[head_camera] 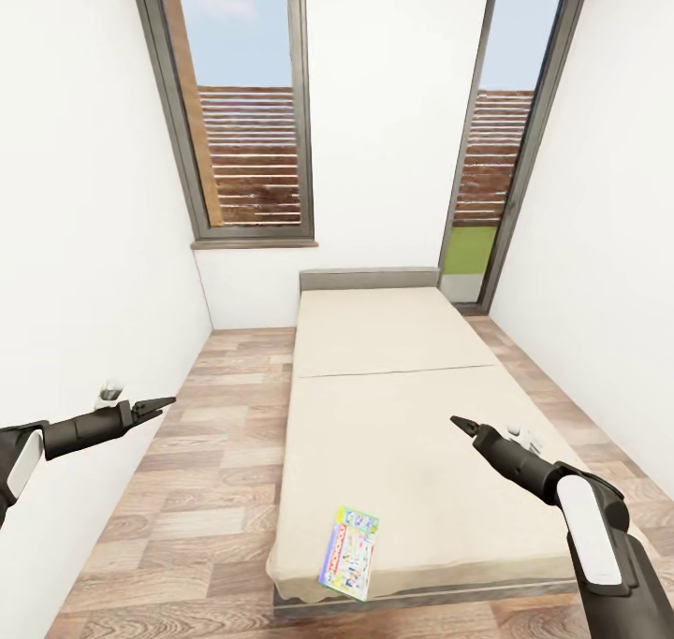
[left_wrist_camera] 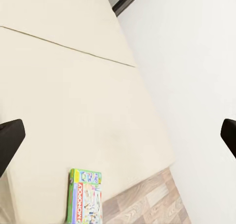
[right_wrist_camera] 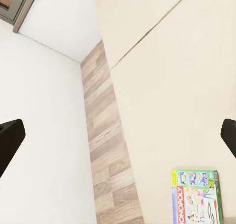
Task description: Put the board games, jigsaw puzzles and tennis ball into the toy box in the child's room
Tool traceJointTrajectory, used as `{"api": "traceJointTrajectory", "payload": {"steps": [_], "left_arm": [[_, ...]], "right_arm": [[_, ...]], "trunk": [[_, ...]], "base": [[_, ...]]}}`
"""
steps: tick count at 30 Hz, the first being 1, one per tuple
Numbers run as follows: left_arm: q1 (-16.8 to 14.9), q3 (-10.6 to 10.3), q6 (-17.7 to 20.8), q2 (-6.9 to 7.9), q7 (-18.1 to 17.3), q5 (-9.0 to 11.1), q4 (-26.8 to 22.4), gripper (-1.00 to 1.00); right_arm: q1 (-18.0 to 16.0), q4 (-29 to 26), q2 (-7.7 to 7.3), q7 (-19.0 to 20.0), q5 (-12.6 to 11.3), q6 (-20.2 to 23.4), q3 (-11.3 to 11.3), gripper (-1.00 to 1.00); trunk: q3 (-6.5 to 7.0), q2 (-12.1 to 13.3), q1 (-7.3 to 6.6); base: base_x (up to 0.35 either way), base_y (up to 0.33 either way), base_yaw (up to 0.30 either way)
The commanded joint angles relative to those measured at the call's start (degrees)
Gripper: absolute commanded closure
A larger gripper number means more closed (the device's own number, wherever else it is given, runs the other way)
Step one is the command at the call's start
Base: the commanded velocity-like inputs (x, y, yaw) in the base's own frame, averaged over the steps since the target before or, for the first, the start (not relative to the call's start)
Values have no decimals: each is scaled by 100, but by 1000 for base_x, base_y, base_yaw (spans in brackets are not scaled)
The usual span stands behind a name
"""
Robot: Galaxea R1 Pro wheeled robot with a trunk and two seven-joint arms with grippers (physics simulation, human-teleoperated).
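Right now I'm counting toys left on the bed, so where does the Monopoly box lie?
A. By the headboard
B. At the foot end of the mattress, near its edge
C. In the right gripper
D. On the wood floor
B: the Monopoly box lies flat near the bed mattress's foot edge, touching neither gripper.
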Motion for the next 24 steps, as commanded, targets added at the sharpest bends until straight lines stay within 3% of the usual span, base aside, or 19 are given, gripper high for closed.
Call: {"api": "traceJointTrajectory", "payload": {"steps": [1,9,24], "left_arm": [[-7,4,47,1,-14,16,2,-100],[-7,0,47,1,-9,16,2,-100],[-5,0,42,1,-14,16,2,-100]], "right_arm": [[-6,-1,2,47,51,31,-12,-100],[-6,14,9,29,60,30,-20,-100],[-6,265,19,30,3,47,-35,-100]], "trunk": [[-13,-13,4],[-13,-13,4],[-13,-13,4]], "base": [[0,24,0],[0,117,0],[0,10,0]]}}
